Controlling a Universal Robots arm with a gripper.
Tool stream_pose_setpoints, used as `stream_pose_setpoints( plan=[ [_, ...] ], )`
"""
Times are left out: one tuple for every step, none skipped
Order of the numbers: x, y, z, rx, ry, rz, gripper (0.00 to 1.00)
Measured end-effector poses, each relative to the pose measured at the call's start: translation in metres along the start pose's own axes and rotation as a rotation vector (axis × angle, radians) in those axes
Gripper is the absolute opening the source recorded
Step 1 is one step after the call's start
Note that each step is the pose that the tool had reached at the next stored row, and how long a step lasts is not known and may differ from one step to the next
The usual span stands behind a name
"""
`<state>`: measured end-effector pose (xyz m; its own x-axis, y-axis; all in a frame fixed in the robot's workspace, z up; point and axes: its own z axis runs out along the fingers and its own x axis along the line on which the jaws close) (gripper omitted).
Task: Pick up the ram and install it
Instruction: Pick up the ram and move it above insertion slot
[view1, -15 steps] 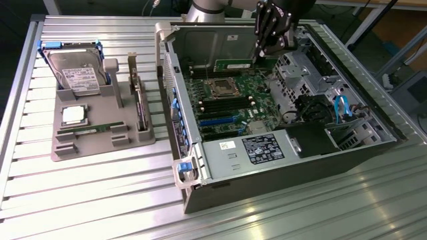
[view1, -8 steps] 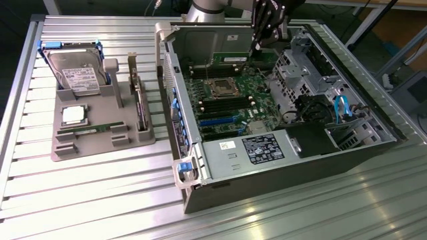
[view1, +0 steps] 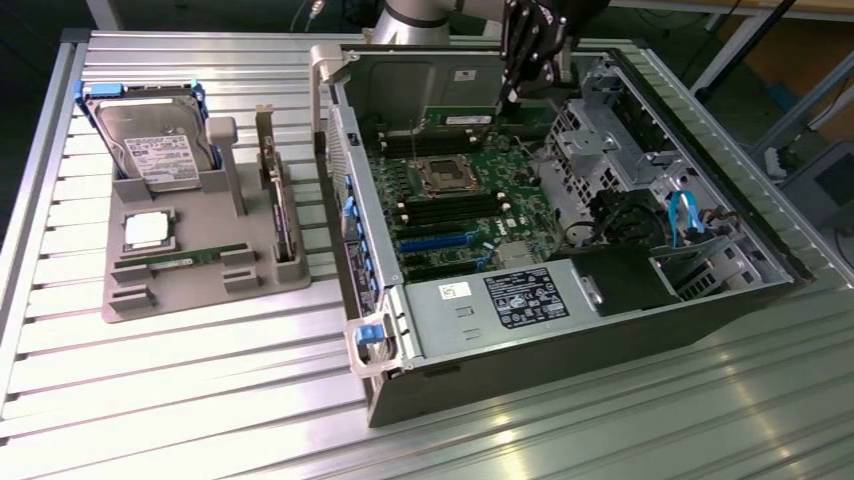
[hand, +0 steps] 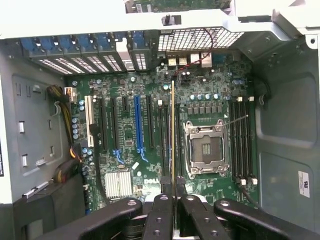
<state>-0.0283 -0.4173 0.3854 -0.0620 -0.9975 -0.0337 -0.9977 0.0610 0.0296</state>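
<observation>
The gripper (hand: 173, 187) hangs over the open computer case (view1: 534, 370), and its fingers (hand: 161, 215) pinch the ram (hand: 173, 125) near its middle. The ram shows on its edge, in line with the dark slots (hand: 163, 140) just beside the processor socket (hand: 206, 149) on the motherboard (hand: 120, 150). Whether it touches a slot, I cannot tell.

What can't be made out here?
Wrist view: the thin green ram stick, shut in the black gripper, is edge-on; chips and height above the green motherboard unreadable.
Exterior view: that stick's label is too small to read.
Exterior view: a second stick sits partly hidden in the grey tray.
</observation>
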Motion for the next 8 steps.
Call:
stream_pose_setpoints(
  plan=[
    [0.0,0.0,0.001,0.0,-0.0013,0.0,0.12],
    [0.0,-0.0001,0.0019,-0.0001,-0.0018,0.0,0.12],
    [0.0001,-0.0001,0.0029,-0.0002,-0.0026,0.0,0.12],
    [0.0001,-0.0001,0.0039,-0.0002,-0.003,0.0,0.12],
    [0.0001,-0.0002,0.0046,-0.0003,-0.003,-0.001,0.12],
    [0.0001,-0.0002,0.0053,-0.0003,-0.0029,-0.002,0.12],
    [0.0002,-0.0002,0.0058,-0.0003,-0.003,-0.003,0.12],
    [0.0002,-0.0002,0.0062,-0.0004,-0.0029,-0.004,0.12]
  ],
)
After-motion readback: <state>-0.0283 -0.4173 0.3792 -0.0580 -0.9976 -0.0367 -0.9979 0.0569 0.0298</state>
